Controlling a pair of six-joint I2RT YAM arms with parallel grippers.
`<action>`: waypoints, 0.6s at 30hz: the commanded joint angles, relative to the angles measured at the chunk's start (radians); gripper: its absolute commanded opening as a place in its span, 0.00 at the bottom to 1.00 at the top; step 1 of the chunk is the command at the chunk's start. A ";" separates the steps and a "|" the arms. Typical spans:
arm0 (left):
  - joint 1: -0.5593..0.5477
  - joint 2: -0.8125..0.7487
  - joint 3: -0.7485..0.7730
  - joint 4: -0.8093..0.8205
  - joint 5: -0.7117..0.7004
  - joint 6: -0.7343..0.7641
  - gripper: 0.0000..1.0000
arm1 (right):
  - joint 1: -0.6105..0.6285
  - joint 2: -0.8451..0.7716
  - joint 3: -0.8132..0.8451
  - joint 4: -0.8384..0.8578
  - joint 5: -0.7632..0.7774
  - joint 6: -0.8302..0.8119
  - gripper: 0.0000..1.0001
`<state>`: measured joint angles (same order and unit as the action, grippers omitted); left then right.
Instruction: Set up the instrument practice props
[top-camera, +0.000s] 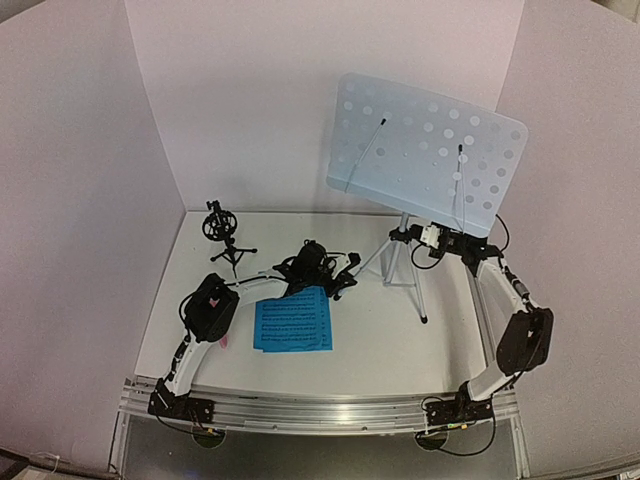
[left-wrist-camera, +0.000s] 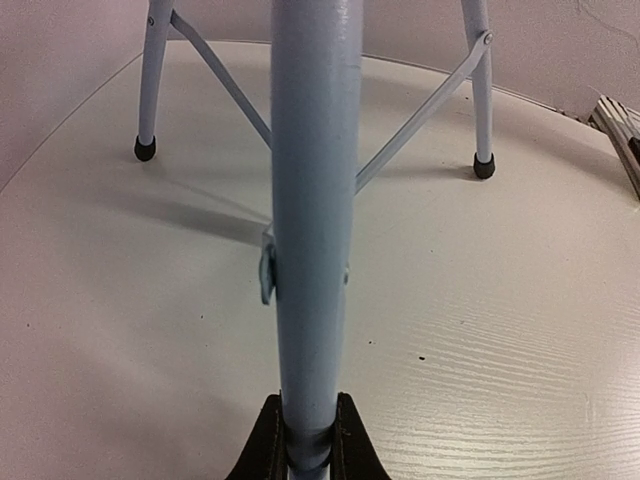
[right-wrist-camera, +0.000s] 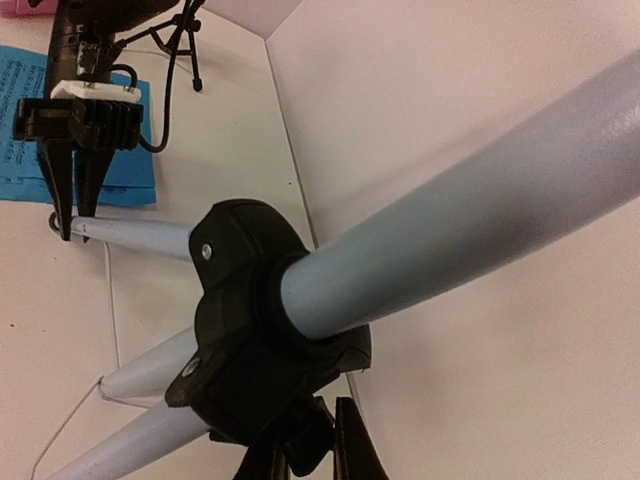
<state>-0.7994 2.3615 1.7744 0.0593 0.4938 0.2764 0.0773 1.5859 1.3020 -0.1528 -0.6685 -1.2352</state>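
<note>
The pale blue perforated music stand (top-camera: 425, 150) stands on its tripod (top-camera: 405, 265) at the back right. My left gripper (top-camera: 348, 282) is shut on the tripod's left leg (left-wrist-camera: 312, 220) near the foot; it also shows in the right wrist view (right-wrist-camera: 70, 215). My right gripper (top-camera: 422, 237) is shut on the black knob (right-wrist-camera: 312, 440) of the tripod's black collar (right-wrist-camera: 250, 320). The blue sheet-music pages (top-camera: 292, 322) lie flat at the centre. The small black tripod mic holder (top-camera: 225, 235) stands at the back left. A bit of the pink microphone (top-camera: 224, 342) shows under my left arm.
White walls close the table at the back and both sides; the right wall is close behind the stand. The tripod's other feet (left-wrist-camera: 484, 168) rest on the table. A metal rail (top-camera: 320, 408) runs along the near edge.
</note>
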 joint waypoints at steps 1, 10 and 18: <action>0.031 0.019 0.036 -0.001 -0.076 -0.017 0.00 | 0.017 0.028 0.033 -0.219 -0.199 0.244 0.00; 0.034 0.013 0.024 0.015 -0.088 -0.008 0.00 | -0.044 0.130 0.105 -0.235 -0.403 0.481 0.00; 0.034 0.015 0.025 0.030 -0.094 0.001 0.00 | -0.070 0.194 0.187 -0.262 -0.514 0.666 0.00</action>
<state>-0.7963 2.3615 1.7744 0.0589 0.4963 0.2821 -0.0088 1.7430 1.4455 -0.2823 -1.0190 -0.7993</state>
